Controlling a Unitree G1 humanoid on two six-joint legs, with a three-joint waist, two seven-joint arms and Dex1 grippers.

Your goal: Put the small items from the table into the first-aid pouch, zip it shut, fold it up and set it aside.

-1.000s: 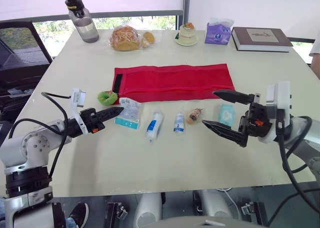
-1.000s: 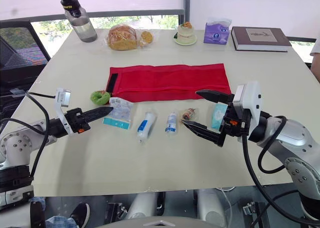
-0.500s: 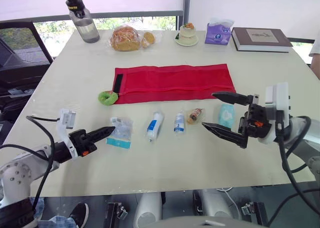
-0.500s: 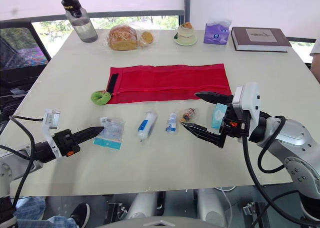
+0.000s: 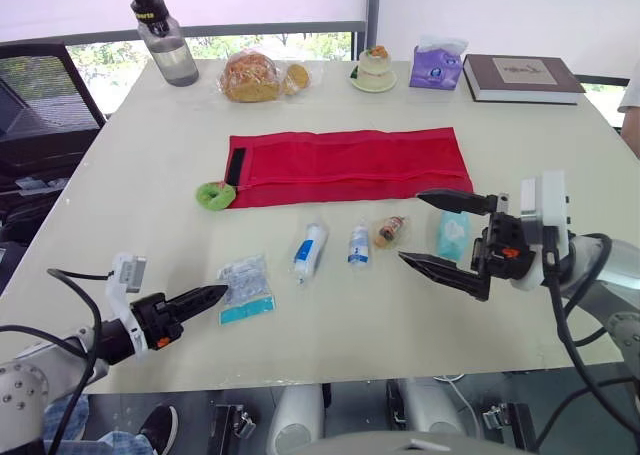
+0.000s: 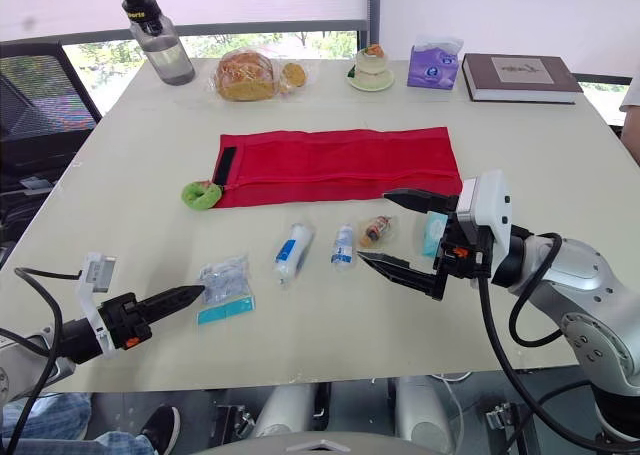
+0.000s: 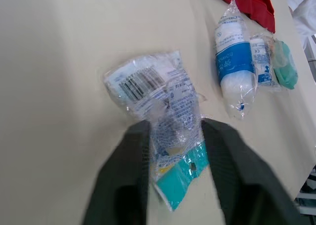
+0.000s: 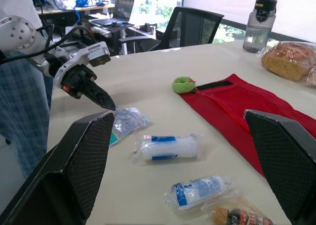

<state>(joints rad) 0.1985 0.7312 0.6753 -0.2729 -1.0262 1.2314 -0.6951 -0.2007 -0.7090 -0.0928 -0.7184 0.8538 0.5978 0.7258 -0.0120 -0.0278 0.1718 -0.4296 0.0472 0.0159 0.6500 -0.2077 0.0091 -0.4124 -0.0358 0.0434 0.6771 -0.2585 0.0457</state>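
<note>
While the red first-aid pouch (image 5: 345, 165) lies flat on the table (image 5: 150, 155), small items (image 5: 309, 250) sit beside it; the left end effector (image 5: 215, 295) opens over a clear packet (image 5: 245, 280), the right end effector (image 5: 411, 227) is spread wide.

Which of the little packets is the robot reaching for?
The clear crinkly packet with the teal strip and barcode, lying between the left pincer's parted fingers. It sits alone near the table's front edge, while the other packets lie untouched in a row.

No wording coming through legibly. Clear packet (image 7: 159, 111) showing barcode and fine print lines, digits blurring. Blue-banded roll (image 7: 232, 62) carrying white lettering, too small to read. Small bottle (image 7: 260, 61) label print likewise staying unreadable.
</note>
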